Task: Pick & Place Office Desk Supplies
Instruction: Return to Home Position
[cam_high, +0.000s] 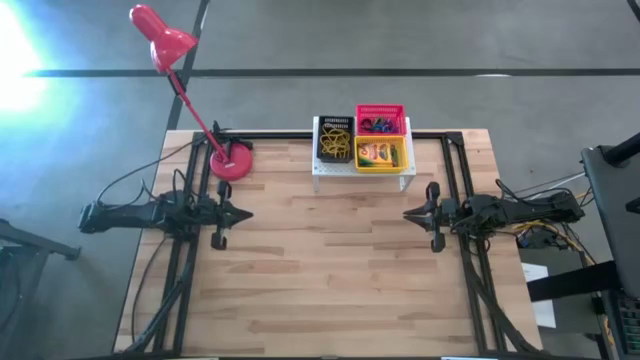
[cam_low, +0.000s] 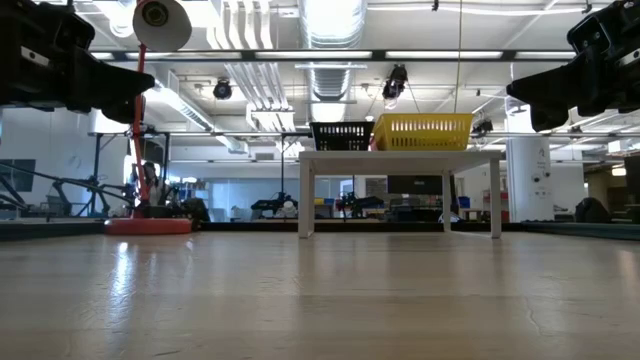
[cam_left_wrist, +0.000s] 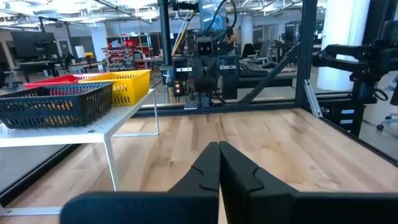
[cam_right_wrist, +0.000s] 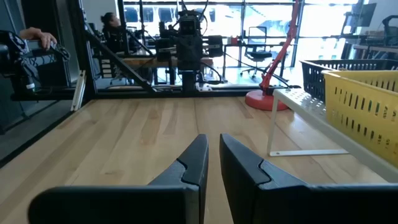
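Jaws on the left gripper (cam_left_wrist: 219, 144) are pressed tip to tip on nothing. Those on the right gripper (cam_right_wrist: 213, 137) stand a narrow slit apart and are also empty. We see the two facing each other, well apart, raised above the pale wooden plank table (cam_high: 330, 280). We judge this a parked pose that leaves the sorted goods undisturbed.

Beyond the gap between the jaws, toward the far edge, stands the white perforated metal stand (cam_high: 316, 168), which carries three containers:
- The black mesh bin (cam_high: 335, 126) holds the thin yellow rubber bands (cam_high: 337, 150).
- The red slotted plastic bin (cam_high: 381, 109) holds the small coloured elastic rings (cam_high: 378, 126).
- The yellow slotted plastic bin (cam_high: 405, 157) holds the flat yellow-and-green crayon boxes (cam_high: 377, 154).

No supplies lie near either gripper, so we judge the sorting finished. The red gooseneck desk lamp (cam_high: 232, 162) sits just beyond the left jaws, apart from them.
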